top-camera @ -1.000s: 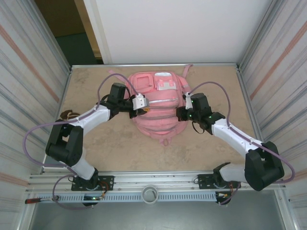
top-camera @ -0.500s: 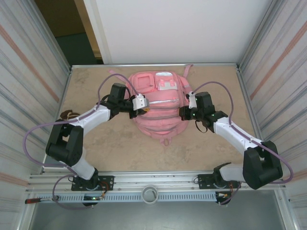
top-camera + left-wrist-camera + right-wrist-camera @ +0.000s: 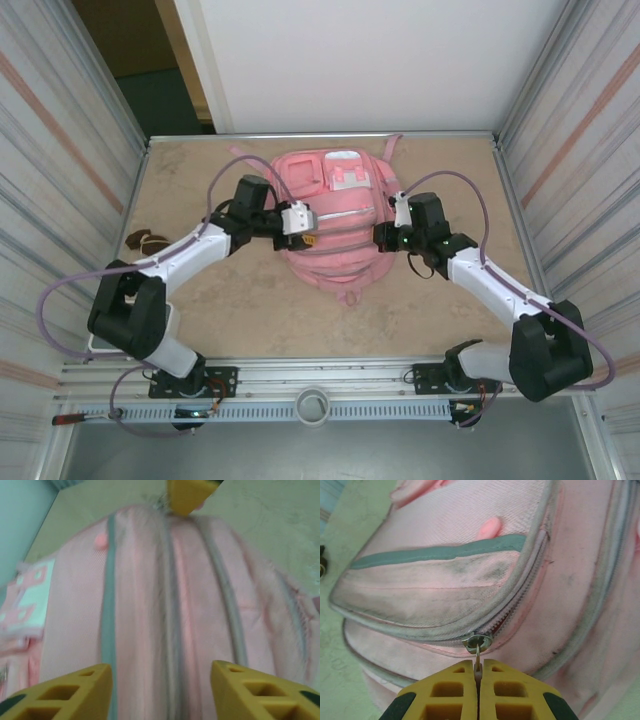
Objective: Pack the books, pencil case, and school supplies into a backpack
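Beige table [image 3: 250, 312] — pink backpack [image 3: 335, 255], brown lump [image 3: 147, 240] at left.

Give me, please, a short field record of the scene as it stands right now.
backpack: pink, lying on the table
left gripper: open, over the backpack's left side
right gripper: shut on a zipper pull at the backpack's right side
brown item: on the table, left of the backpack, apart from it

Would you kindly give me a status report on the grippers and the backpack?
Left gripper open above backpack, holding nothing. Right gripper shut on zip pull. Nothing seen in the way.
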{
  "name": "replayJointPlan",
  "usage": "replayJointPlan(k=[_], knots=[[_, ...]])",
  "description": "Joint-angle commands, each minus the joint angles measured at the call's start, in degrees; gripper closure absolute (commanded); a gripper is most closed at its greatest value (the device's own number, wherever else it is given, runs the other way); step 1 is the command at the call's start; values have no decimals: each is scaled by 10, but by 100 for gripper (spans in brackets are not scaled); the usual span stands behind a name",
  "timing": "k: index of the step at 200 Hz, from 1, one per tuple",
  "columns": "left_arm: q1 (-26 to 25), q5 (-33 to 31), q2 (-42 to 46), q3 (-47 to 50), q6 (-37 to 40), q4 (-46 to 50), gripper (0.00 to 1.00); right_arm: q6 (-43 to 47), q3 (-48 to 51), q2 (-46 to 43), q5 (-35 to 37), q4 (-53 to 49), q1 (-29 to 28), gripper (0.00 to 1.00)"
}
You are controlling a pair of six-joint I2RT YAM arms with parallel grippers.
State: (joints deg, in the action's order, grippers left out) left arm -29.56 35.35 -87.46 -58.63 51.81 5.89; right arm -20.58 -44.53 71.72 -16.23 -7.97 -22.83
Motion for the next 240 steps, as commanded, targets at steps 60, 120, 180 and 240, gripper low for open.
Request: replayJointPlan(k=[60, 120, 180, 240], knots=[[-88, -98, -83, -107, 22, 0, 44, -33, 5, -31, -8, 35, -54, 100], [-84, -88, -128, -132, 16, 12, 60, -32, 19, -43, 3, 37, -64, 100], [-30, 38, -83, -91, 5, -11, 90, -3, 15, -61, 186, -100, -9, 100], [44, 175, -75, -84, 34, 32, 90, 30, 11, -68, 120, -90, 41, 100]])
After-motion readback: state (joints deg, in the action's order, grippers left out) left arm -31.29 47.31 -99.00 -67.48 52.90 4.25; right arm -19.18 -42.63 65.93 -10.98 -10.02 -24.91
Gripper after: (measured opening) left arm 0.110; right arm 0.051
